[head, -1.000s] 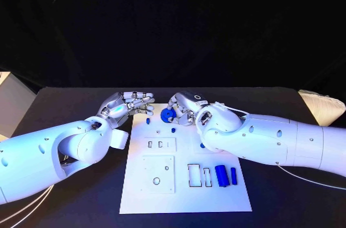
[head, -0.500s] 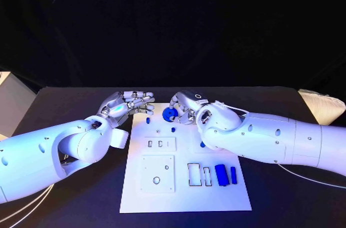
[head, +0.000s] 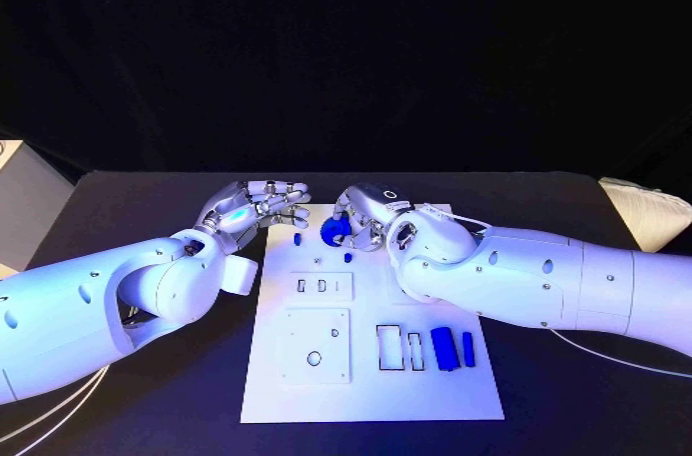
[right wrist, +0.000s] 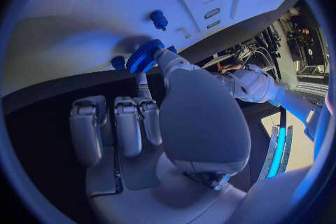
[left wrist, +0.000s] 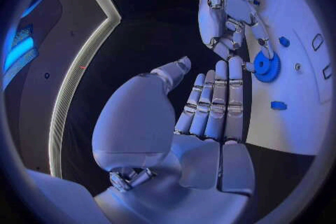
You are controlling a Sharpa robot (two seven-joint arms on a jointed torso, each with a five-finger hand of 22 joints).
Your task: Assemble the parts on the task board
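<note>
The white task board (head: 368, 376) lies in the middle of the black table. At its far end my right hand (head: 372, 214) pinches a blue gear (head: 335, 231) between thumb and finger, just above the board; the pinch on the gear (right wrist: 143, 56) is plain in the right wrist view. My left hand (head: 257, 208) hovers beside the board's far left corner, fingers straight, thumb apart, holding nothing (left wrist: 210, 101). From the left wrist the gear (left wrist: 266, 65) sits just past those fingertips. Two small blue pegs (head: 297, 240) (head: 348, 257) stand near the gear.
Two blue cylinders (head: 443, 348) (head: 466, 349) lie at the board's near right beside rectangular slots (head: 388, 346). A square plate with holes (head: 316, 346) sits at the near left. A pale cloth-like object (head: 642, 208) rests at the table's right edge.
My right hand has shifted slightly left with the gear still in its pinch. The left hand has stayed where it was.
</note>
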